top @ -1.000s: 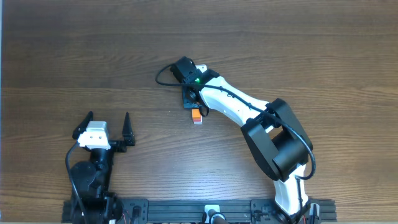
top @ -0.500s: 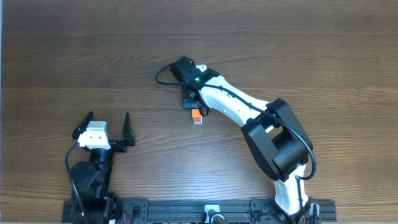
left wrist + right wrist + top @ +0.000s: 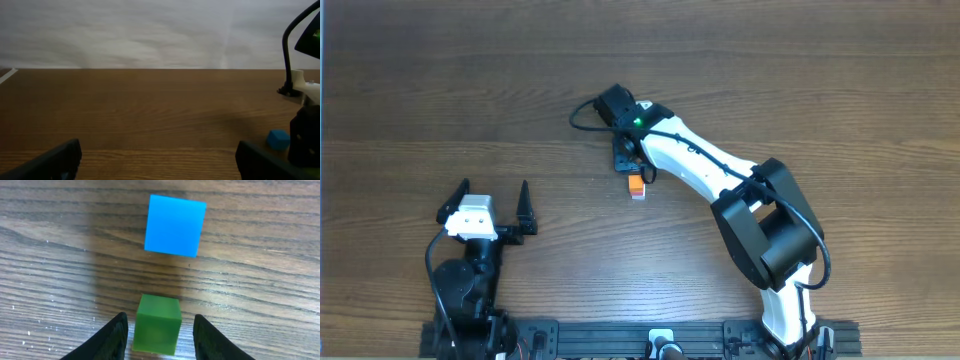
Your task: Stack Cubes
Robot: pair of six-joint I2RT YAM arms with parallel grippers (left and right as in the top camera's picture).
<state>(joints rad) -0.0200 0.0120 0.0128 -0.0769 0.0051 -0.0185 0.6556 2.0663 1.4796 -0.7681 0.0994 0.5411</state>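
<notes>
The right gripper (image 3: 160, 317) is released, its two black fingers (image 3: 112, 337) spread to either side of a small green cube (image 3: 159, 326). A sliver of bare wood shows on each flank, so neither finger touches it. The green cube sits flat on the wooden table (image 3: 840, 80), squarely between the fingers. Just past the fingertips lies a blue cube (image 3: 175, 225), near the green one but apart from it, with a strip of wood grain between them, and lined up square with it. In the top view the right arm (image 3: 700, 170) rises from its base at 5 o'clock on the table and ends a little toward 11 o'clock from the centre, where its dark end covers both of those cubes. An orange cube (image 3: 635, 184) sits on top of a small stack at 5 o'clock from that end, just beside it. A small pale piece (image 3: 639, 195) shows under the orange cube; what that piece is cannot be told. The left gripper (image 3: 492, 187) sits well apart at 8 o'clock on the table, close to its own base, likewise released with its fingers spread wide. In the left wrist view the blue cube shows far across the table, just beside the dark end of the right arm.
</notes>
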